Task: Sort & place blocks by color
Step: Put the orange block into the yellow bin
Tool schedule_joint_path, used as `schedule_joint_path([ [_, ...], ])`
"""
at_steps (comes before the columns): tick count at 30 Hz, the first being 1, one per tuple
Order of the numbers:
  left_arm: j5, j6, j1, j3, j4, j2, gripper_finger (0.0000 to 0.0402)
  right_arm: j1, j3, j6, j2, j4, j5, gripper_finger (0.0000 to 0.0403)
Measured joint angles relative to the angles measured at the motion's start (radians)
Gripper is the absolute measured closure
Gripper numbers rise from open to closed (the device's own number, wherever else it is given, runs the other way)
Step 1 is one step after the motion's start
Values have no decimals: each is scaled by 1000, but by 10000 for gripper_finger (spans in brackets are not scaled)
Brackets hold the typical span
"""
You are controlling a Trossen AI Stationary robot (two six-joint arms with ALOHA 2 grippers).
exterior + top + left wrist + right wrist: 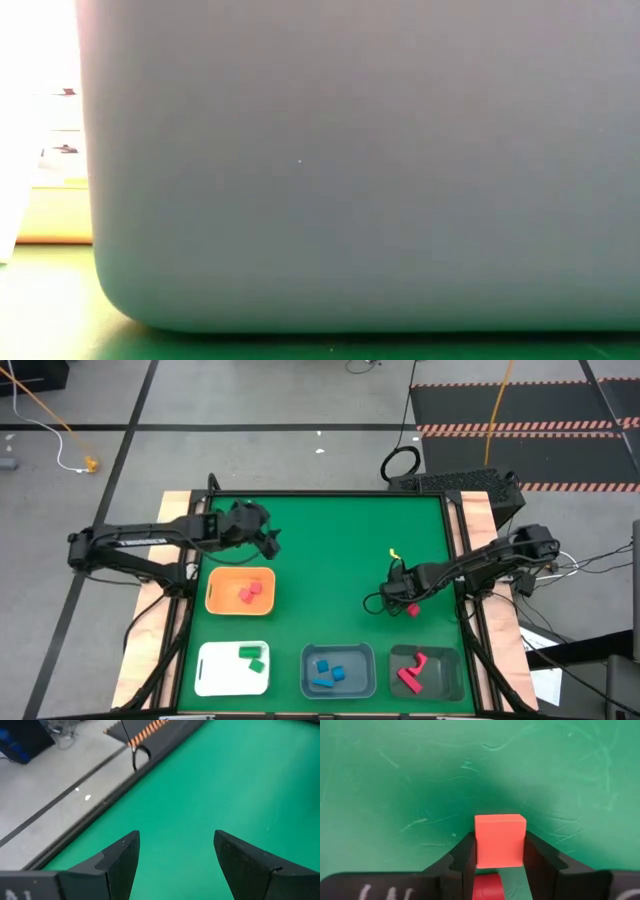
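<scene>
My right gripper (408,606) is over the right part of the green mat and is shut on a red cube (500,841), which the gripper hides in the high view. My left gripper (270,540) is open, hovering by the mat's far left part with only bare mat between its fingers (175,855). Two red blocks lie in the orange tray (218,600). Green blocks lie in the white tray (212,672), blue ones in the blue-grey tray (310,682), and red pieces in the dark grey tray (450,682). My right gripper pinches the red cube between its two fingers, one finger (465,856) on each of two opposite side faces (479,845). The fingers point down at the mat. The cube stands out past the fingertips. Whether it is lifted clear of the mat, I cannot tell.
The trays sit along the near part of the mat, the orange one farther back on the left. A grey tray wall (350,160) fills the low view. The mat's middle and far part (340,550) are bare green. Wooden table edges (490,520) flank the mat.
</scene>
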Motion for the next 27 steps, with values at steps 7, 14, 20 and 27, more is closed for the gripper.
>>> schedule_joint_path([
  [7, 83, 89, 0, 0, 53, 97, 147, -25, -3, -83, -99, 97, 99, 291],
  [14, 273, 98, -4, 0, 265, 97, 147, -45, -3, -626, -154, 534, 342, 291],
  [20, 366, 62, -37, 0, 379, 98, 147, -53, -2, -1184, -150, 953, 569, 291],
  [27, 343, 25, -100, 1, 562, 134, 147, -85, -1, -1486, -141, 1263, 602, 291],
])
